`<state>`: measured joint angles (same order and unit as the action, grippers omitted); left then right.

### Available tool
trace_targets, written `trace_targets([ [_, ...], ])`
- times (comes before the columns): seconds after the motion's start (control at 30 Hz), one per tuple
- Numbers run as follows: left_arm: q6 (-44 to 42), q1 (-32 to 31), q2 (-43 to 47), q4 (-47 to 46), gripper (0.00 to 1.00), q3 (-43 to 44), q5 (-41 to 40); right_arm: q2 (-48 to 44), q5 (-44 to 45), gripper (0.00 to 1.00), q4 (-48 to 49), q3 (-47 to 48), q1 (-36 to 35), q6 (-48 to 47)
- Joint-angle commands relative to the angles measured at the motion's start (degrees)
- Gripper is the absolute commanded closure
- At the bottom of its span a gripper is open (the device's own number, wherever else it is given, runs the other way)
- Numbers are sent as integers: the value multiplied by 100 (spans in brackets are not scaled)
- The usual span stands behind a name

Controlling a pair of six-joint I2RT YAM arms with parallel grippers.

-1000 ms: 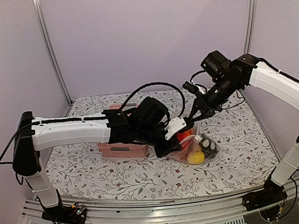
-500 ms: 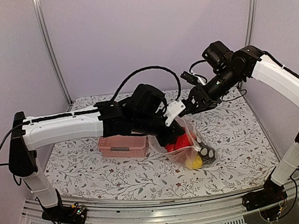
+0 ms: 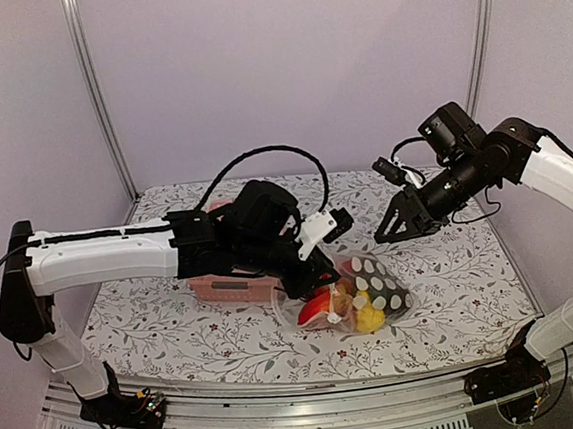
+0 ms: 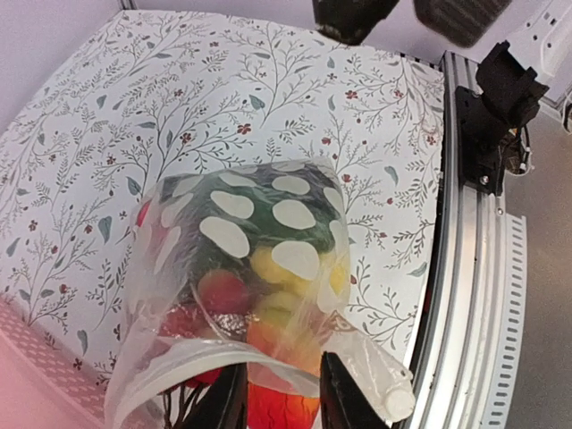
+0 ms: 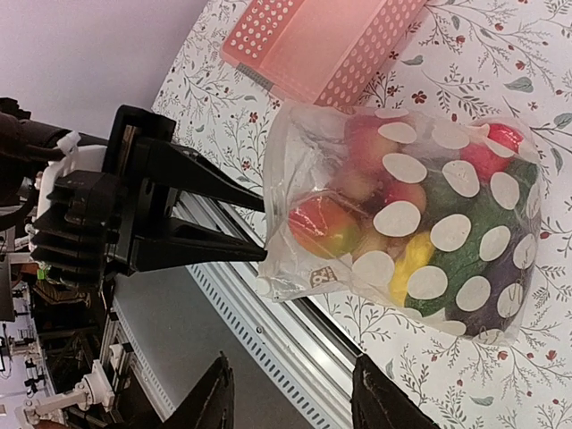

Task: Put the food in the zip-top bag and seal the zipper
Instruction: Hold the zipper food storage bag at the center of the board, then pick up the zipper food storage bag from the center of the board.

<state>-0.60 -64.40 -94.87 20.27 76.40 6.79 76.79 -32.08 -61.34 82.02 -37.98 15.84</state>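
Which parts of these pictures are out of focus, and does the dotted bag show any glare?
Left wrist view: the right hand and the pink basket are blurred; the zip-top bag is sharp, with mild sheen on its folds. Right wrist view: the right hand is only soft dark shapes; the bag is sharp. Top view: even light, faint shadows, no strong glare.

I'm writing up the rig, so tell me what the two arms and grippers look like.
The left arm and right arm have smooth white shells with black joints. A thick black cable loops over the left arm; thinner black wires trail off the right. The left gripper and right gripper are black, each with two tapered wedge-shaped fingers. I can't read any markings.
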Motion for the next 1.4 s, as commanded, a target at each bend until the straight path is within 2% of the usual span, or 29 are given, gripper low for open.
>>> trace_targets([
  [0.0,-32,23,-259,-259,72,188,-50,-117,268,58,227,-153,-187,82],
  [0.27,412,248,-629,-760,71,353,216,-630,1357,67,754,-1146,-1056,-143],
  [0.43,827,497,-695,-857,71,290,621,-768,2510,67,1224,-1640,-2159,-323],
  [0.67,1197,769,-739,-1060,71,233,1138,28,4626,63,1737,-1605,-3390,-802],
  [0.87,1258,941,-913,-933,71,373,1418,1063,5818,62,1583,-936,-3726,-913],
  [1.07,1264,1051,-979,-933,73,353,1588,1121,6020,59,1688,-899,-3770,-1055],
  [1.17,1273,1076,-1005,-945,73,407,1606,1033,5638,51,2043,-1120,-3772,-1485],
  [1.3,1282,1108,-1046,-946,74,487,1613,1271,4962,50,2108,-1111,-3770,-2111],
  [1.37,1282,1122,-1059,-953,74,490,1623,1437,4920,50,2123,-1067,-3770,-2203],
])
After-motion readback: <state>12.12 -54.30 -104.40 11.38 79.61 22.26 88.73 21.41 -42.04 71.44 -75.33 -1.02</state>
